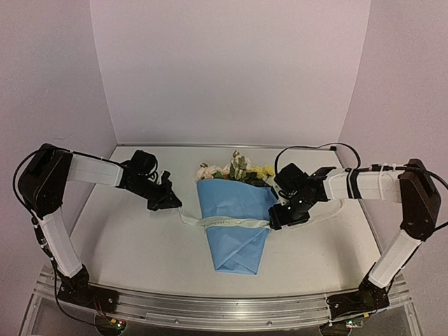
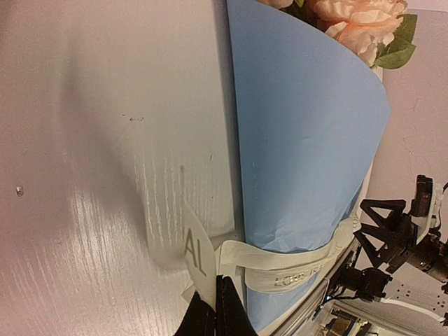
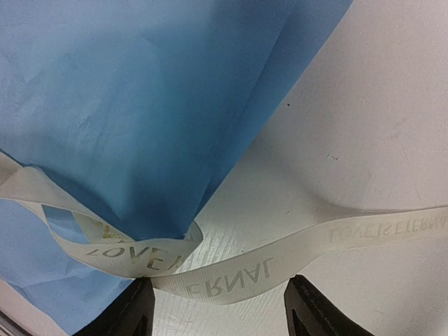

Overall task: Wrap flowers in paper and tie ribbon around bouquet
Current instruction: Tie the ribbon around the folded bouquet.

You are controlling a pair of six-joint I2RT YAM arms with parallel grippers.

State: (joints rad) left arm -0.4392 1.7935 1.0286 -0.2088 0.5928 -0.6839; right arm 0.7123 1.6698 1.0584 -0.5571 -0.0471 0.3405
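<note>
White tabletop (image 1: 126,245) bears the bouquet (image 1: 234,210) at its middle, cone tip toward the near edge. Across the cone runs the ribbon (image 1: 231,223). Its left end is pinched in the left claw (image 1: 171,204); the right claw (image 1: 281,220) stands wide at the cone's right edge, ribbon loose between its fingers. Past both claws the tabletop runs on.

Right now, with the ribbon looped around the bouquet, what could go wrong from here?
1. The right end effector is open, and the ribbon only lies between its fingers. A pull from the left end effector, which is shut on the other end, could slide the loop slack.
2. No finished knot shows, so the paper may unroll.
3. Nothing pins the paper down, so ribbon tension could drag it sideways.
</note>
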